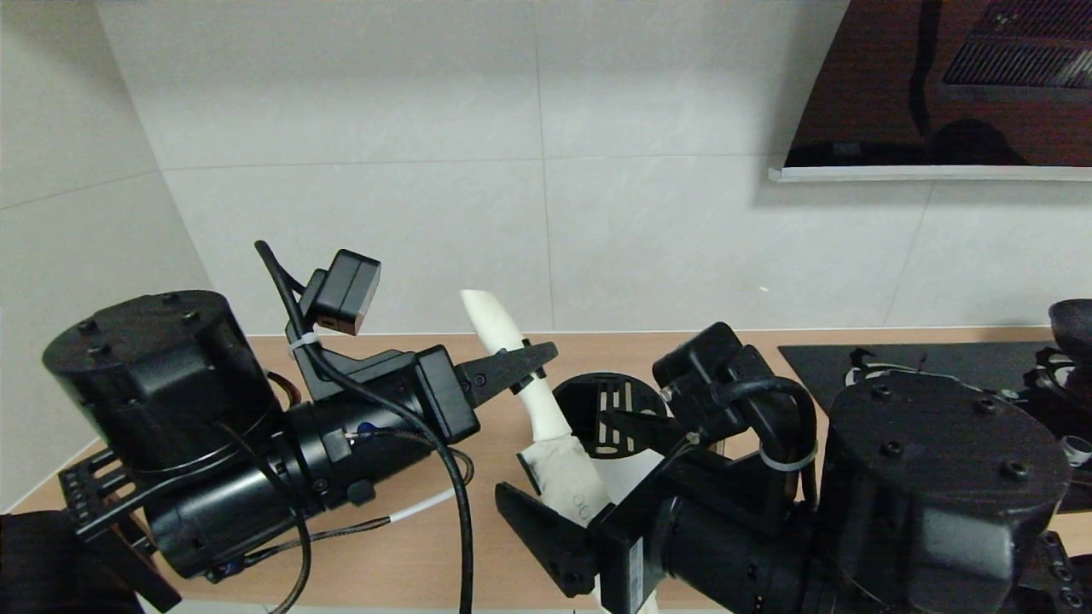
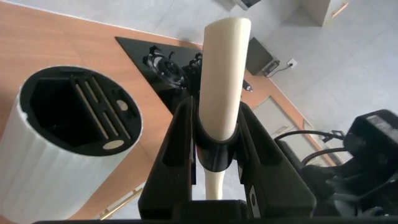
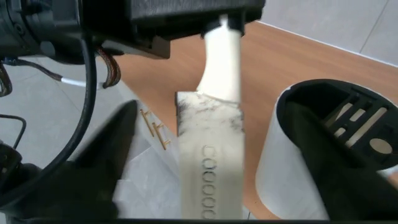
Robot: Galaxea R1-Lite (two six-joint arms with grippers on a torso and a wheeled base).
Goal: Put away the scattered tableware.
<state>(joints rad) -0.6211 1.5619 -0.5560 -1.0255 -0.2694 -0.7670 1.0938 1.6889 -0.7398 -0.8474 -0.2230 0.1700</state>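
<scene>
Currently the wooden counter (image 1: 401,563) carries a white holder (image 1: 567,394) with a black slotted insert, standing upright. On the robot's side of the holder, the left gripper (image 1: 531,368) is clamped on the cream handle of the knife (image 1: 567,477), blade pointing down. The right gripper (image 1: 567,465) is spread wide below, one finger on either side of the blade. I judge the blade should be squared over a long slot in the holder before lowering, with the right fingers kept off its edge.
</scene>
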